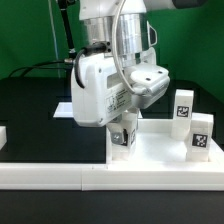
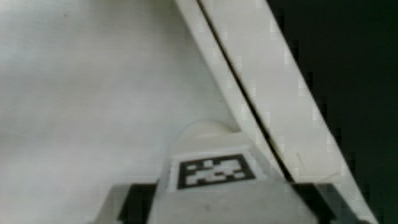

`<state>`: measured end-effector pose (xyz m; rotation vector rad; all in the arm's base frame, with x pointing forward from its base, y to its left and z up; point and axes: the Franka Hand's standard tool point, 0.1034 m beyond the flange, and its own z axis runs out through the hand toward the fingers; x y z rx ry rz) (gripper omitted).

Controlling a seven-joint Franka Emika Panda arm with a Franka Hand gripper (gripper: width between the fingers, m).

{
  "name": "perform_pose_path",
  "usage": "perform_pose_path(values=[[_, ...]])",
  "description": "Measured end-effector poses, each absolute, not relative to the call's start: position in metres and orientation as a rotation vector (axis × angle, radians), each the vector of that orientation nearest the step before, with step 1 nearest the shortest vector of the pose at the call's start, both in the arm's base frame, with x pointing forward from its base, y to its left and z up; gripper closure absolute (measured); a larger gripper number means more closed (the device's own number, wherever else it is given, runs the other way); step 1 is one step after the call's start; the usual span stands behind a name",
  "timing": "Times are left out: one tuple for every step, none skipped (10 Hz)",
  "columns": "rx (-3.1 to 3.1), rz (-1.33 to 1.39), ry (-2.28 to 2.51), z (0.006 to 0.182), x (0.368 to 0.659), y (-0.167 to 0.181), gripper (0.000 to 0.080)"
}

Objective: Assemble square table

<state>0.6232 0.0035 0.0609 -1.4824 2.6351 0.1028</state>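
Note:
My gripper is shut on a small white leg with a black-and-white tag, held upright over the near left corner of the white square tabletop slab. In the wrist view the leg sits between the dark fingers, its tag facing the camera. Beneath it lie the flat slab surface and the slab's raised rim. Whether the leg touches the slab I cannot tell. Two more tagged legs stand upright at the slab's right side.
A long white rail runs along the front of the exterior view. The marker board lies behind the arm on the black table. A small white part shows at the exterior view's left edge. A green backdrop stands behind.

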Motion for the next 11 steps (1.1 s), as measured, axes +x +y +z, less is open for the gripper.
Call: perform_pose_path(values=[[-1.484, 0.097, 2.649, 0.061, 0.622, 0.003, 0.0499], [-1.434, 0.104, 2.686, 0.061, 0.62, 0.001, 0.0499], [-1.434, 0.102, 2.689, 0.06, 0.619, 0.001, 0.0495], [-1.436, 0.103, 2.686, 0.06, 0.619, 0.001, 0.0495], [-1.436, 0.102, 2.686, 0.06, 0.619, 0.001, 0.026], [-1.437, 0.101, 2.682, 0.062, 0.62, 0.002, 0.026], [-1.441, 0.102, 2.666, 0.071, 0.62, 0.009, 0.0173], [-1.44, 0.112, 2.652, 0.082, 0.616, 0.015, 0.0156], [-1.437, 0.117, 2.636, 0.093, 0.615, 0.02, 0.0156], [-1.437, 0.121, 2.621, 0.103, 0.614, 0.024, 0.0151], [-1.465, 0.129, 2.616, 0.105, 0.61, 0.029, 0.015]])
